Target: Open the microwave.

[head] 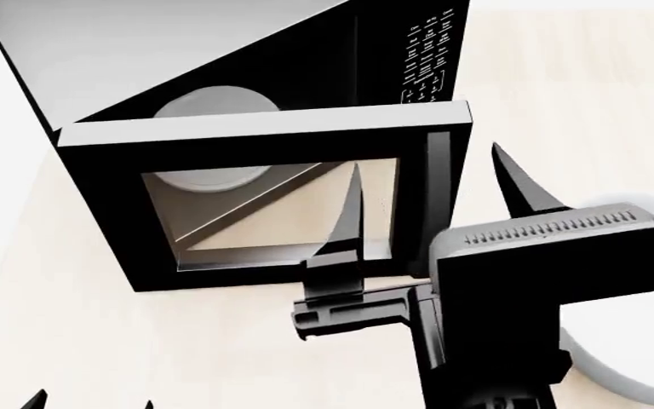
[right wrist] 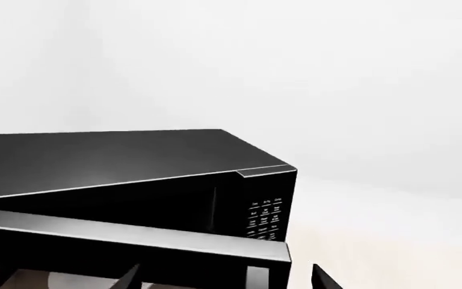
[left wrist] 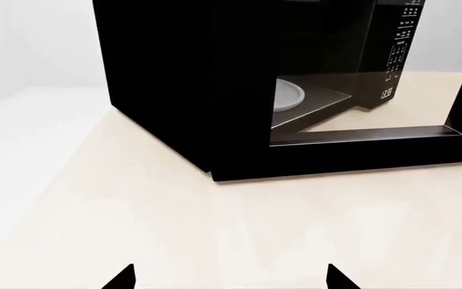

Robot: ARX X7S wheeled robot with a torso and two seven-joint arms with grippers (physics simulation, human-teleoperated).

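- Pale beige table (head: pixel 225 341) lies bare just ahead of the left gripper (left wrist: pixel 231 278), whose fingers stand apart.
- Right gripper (head: pixel 435 200), fingers apart, straddles the free edge of the door (head: pixel 265 200).
- Beyond, the microwave (head: pixel 225 68) stands open.
- Only the left wrist view shows the clock (left wrist: pixel 386 93); only the head view shows the white bowl (head: pixel 633 366).

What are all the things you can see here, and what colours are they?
microwave: one, black with grey top, on the table, door swung partly open.
turntable: one, white, round, inside the microwave.
button panel: one, black with white lettering, on the microwave's front.
bowl: one, white, on the table under the right arm.
table: one, pale beige.
right pincer: one, black, open, at the door's free edge.
left pincer: one, black, open, only fingertips showing.
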